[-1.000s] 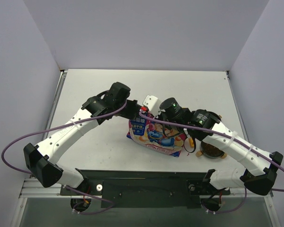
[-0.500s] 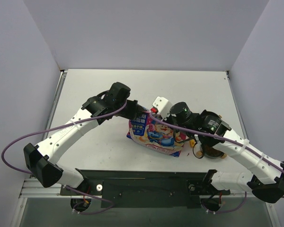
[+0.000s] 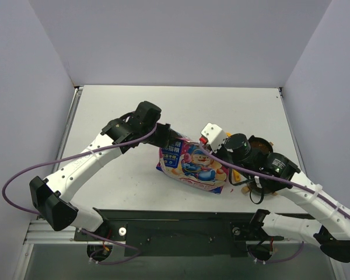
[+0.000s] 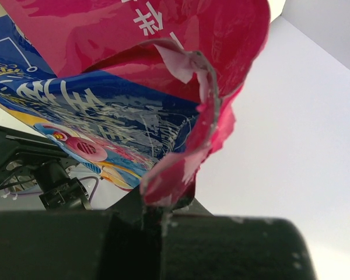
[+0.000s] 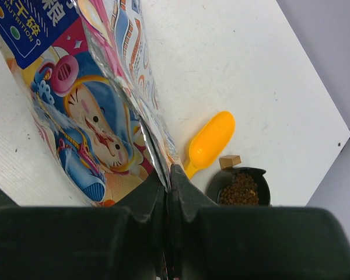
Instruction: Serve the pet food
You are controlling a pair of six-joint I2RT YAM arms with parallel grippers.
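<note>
With our left gripper [image 4: 160,210] and right gripper [image 5: 169,175] each clamped tight on an edge of the bag [image 3: 192,166] at the table's [image 3: 105,116] middle, we seem to be closing its mouth, with the bowl [image 5: 217,178] holding pet food [image 5: 240,188] towards the right edge.

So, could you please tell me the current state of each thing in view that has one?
left end effector: shut on the bag's edge.
right end effector: shut on another edge of the bag.
bag: held by both end effectors.
bowl: upright, holding pet food.
pet food: in the bowl.
scoop: lying on the table, not held.
</note>
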